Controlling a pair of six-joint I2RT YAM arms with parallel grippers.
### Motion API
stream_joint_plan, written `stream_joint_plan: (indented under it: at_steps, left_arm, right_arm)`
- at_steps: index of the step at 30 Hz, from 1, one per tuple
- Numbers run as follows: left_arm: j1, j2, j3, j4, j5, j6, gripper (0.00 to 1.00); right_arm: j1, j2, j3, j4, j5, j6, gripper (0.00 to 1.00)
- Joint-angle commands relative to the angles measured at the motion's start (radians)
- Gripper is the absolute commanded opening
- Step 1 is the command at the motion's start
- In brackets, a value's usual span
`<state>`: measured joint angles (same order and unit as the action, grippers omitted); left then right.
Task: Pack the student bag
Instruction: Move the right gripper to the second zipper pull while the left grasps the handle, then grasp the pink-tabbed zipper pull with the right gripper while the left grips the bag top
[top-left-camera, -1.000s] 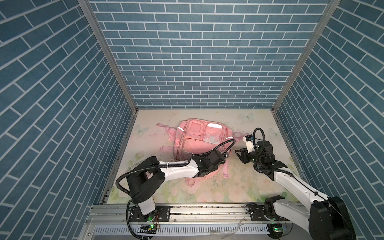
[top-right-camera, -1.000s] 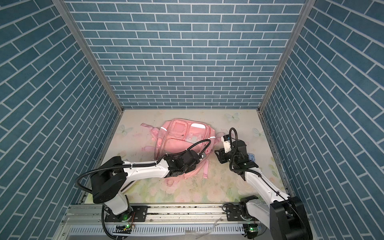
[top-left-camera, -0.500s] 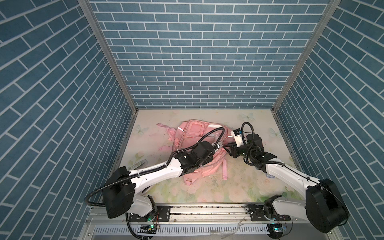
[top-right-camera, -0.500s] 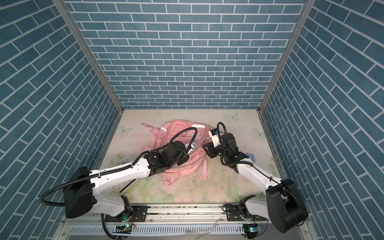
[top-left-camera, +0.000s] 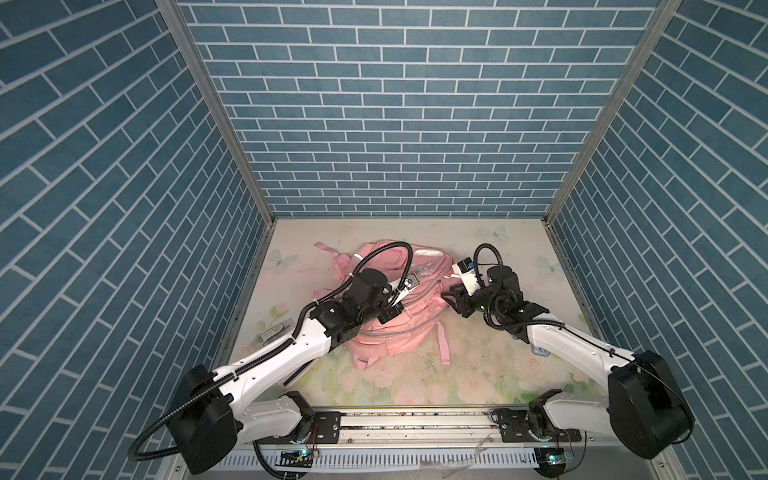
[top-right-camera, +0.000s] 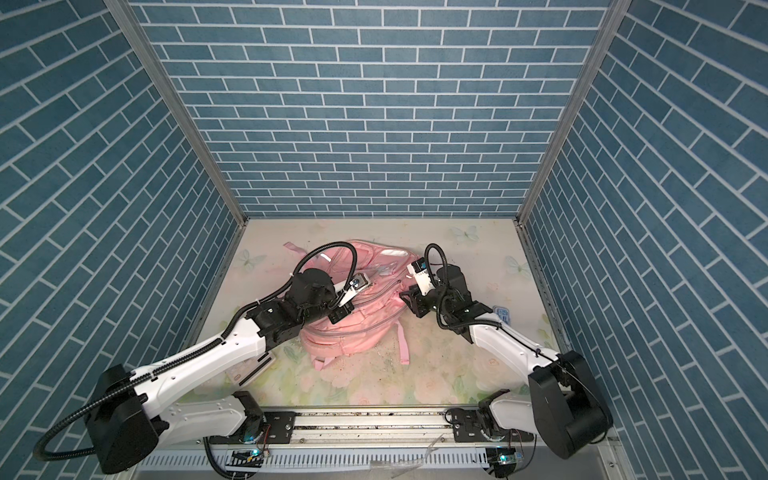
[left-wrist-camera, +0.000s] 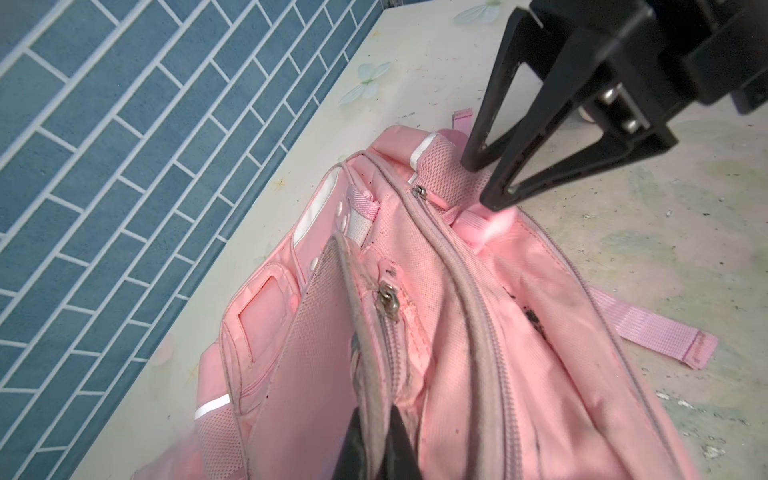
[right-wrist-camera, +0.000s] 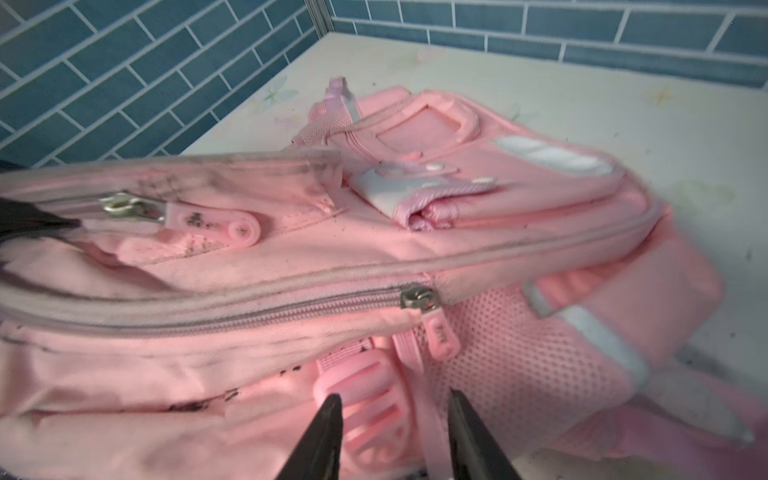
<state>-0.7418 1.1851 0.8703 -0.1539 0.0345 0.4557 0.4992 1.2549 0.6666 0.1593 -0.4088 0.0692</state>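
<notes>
The student bag (top-left-camera: 395, 336) lies mid-table on the floral table (top-left-camera: 478, 374), toward the far wall. From the near left, the left gripper (left-wrist-camera: 374, 415) is pressed together on the grey zip edge (left-wrist-camera: 356, 299) of a front pocket. At the bag's right side, the right gripper (right-wrist-camera: 392, 399) is spread, with its fingertips either side of a ribbed pink grip (right-wrist-camera: 365, 386).

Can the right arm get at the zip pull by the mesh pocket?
Probably yes: the open right pincer sits just short of that zip pull on the student bag, and nothing covers it.
</notes>
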Motion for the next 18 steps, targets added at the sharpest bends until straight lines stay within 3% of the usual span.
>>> stream_joint_plan:
  at_steps: [1, 8, 18]
  left_arm:
    - [0.037, -0.068, 0.018, 0.144, 0.132, 0.072, 0.0]
    - [0.109, -0.097, -0.025, 0.147, 0.268, 0.111, 0.0]
    - [0.188, -0.094, -0.047, 0.182, 0.398, 0.138, 0.0]
  right_arm:
    - [-0.022, -0.021, -0.043, 0.075, -0.057, -0.104, 0.43]
    - [-0.078, 0.092, -0.07, 0.261, -0.315, -0.006, 0.41]
    - [-0.079, 0.274, -0.051, 0.401, -0.431, -0.009, 0.4]
